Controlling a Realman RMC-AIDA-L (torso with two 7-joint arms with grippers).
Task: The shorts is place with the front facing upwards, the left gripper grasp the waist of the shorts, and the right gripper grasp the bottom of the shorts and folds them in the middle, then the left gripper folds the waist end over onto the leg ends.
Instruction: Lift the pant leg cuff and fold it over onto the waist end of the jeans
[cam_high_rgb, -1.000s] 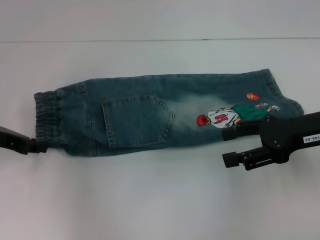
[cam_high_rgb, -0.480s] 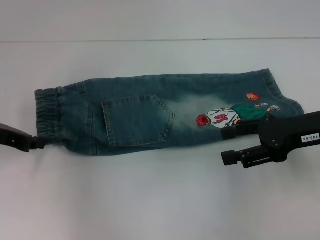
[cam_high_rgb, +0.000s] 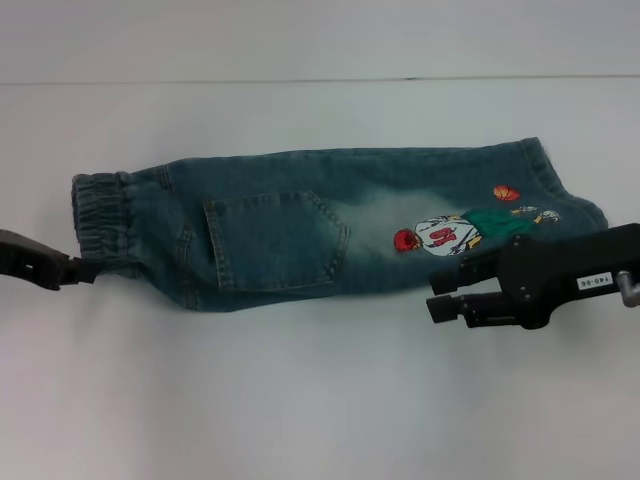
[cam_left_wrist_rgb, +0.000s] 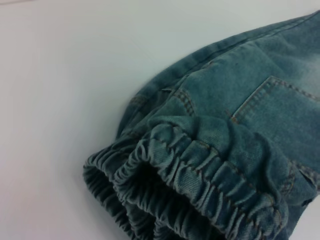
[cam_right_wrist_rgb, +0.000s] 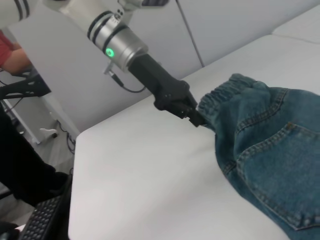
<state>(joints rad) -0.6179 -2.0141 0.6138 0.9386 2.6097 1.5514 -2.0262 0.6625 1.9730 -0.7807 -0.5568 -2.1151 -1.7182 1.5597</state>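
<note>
The shorts (cam_high_rgb: 330, 215) lie folded lengthwise on the white table (cam_high_rgb: 300, 400), pocket (cam_high_rgb: 275, 240) and basketball-player print (cam_high_rgb: 440, 235) facing up. The waist of the shorts (cam_high_rgb: 98, 210) is at the left, the leg ends (cam_high_rgb: 560, 185) at the right. My left gripper (cam_high_rgb: 88, 270) is shut on the near corner of the waist; the right wrist view shows it pinching the ruffled band (cam_right_wrist_rgb: 220, 100). The left wrist view shows the gathered band (cam_left_wrist_rgb: 200, 185) close up. My right gripper (cam_high_rgb: 438, 293) hovers at the near edge below the print, open, holding nothing.
The table's far edge (cam_high_rgb: 320, 80) runs across the top of the head view. In the right wrist view, the table's end (cam_right_wrist_rgb: 75, 145) drops off behind the left arm (cam_right_wrist_rgb: 120, 42). Beyond that end are a keyboard (cam_right_wrist_rgb: 42, 220) and a person in red (cam_right_wrist_rgb: 10, 55).
My left gripper has closed on the waist corner. My right gripper has slid left along the near edge, its fingers closer together.
</note>
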